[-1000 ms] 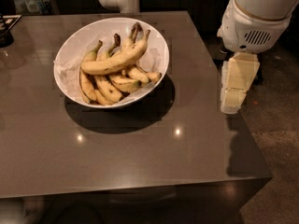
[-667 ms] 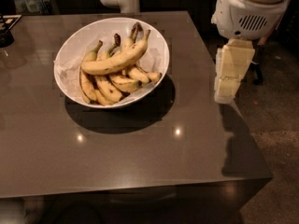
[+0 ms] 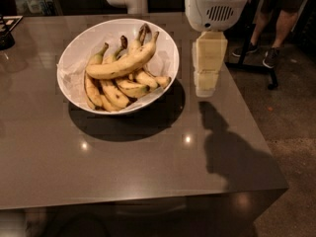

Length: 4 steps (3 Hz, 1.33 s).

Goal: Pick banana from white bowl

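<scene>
Tool (image 3: 205, 89), perhaps raised, beside white bowl (image 3: 73, 51)

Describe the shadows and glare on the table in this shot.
In the camera view, the white bowl casts a dark shadow to its front right on the table. In the same view, the gripper hangs right of the bowl and throws its own shadow nearer the front edge. Two small glints dot the tabletop, and the banana is evenly lit.
</scene>
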Tool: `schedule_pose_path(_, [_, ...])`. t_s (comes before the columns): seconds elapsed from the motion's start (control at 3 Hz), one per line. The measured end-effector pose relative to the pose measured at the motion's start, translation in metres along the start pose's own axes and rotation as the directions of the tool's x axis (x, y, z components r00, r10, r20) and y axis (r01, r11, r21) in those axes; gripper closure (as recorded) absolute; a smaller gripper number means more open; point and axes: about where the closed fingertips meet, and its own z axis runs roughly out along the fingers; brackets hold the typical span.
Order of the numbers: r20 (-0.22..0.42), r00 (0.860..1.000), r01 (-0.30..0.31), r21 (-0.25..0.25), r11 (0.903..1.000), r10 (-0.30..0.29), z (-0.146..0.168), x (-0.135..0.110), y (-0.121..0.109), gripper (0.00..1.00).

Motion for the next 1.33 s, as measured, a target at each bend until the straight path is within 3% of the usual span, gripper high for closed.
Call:
schedule_pose_path(0.33, [0.014, 1.000, -0.001, 0.025, 0.9997, 0.000, -0.003, -0.003, -0.004, 0.00])
schedule_pose_path(0.67, [0.053, 0.998, 0.017, 0.081, 0.9966, -0.021, -0.008, -0.027, -0.023, 0.00])
schedule_pose_path(1.0, [0.055, 0.994, 0.086, 0.121, 0.9889, -0.093, -0.013, -0.061, -0.044, 0.00])
schedule_pose_path(1.33, [0.054, 0.981, 0.180, 0.109, 0.9776, -0.187, 0.000, -0.099, -0.052, 0.00])
